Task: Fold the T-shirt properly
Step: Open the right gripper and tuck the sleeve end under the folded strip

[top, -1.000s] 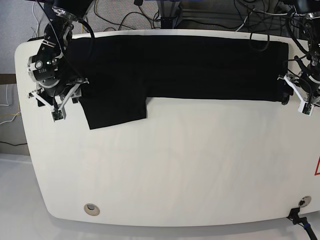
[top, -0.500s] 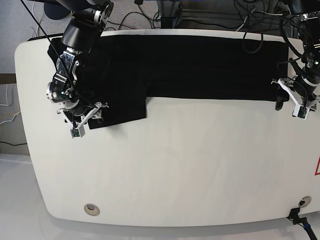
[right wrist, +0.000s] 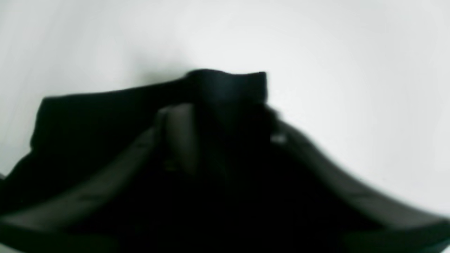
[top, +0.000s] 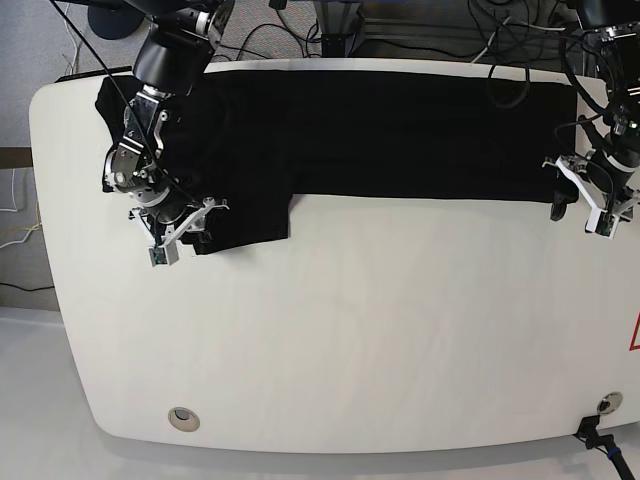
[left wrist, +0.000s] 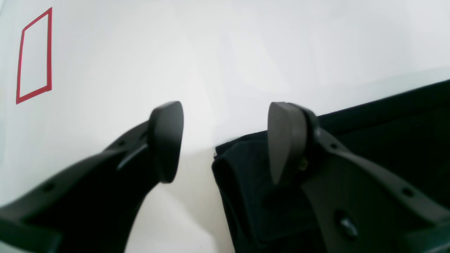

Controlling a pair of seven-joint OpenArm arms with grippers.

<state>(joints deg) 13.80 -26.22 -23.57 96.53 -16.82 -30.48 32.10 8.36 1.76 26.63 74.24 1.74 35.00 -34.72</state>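
Along the near edge of the white desk two round fittings sit in the surface, one toward each near corner, with bare top between them. At the right edge a bit of red marking shows; the left wrist view shows a red outlined rectangle on the same top.

Farther back, the left claw hangs at the right edge, its two dark fingers spread wide with nothing pinched between them. One finger stands over bare desk and the other over the bunched corner of the T-shirt, which lies just beside it in a thick fold.

Toward the left edge the right claw is down on the lower corner of the sleeve flap that juts toward the near side. Its wrist view is blurred, but black cloth rises in a small peak between the fingers, so the claw is closing on the T-shirt there.

Beyond both claws the T-shirt lies as a long plain black band stretched along the far edge, nearly from left corner to right corner. Behind the desk, cables trail across the floor.
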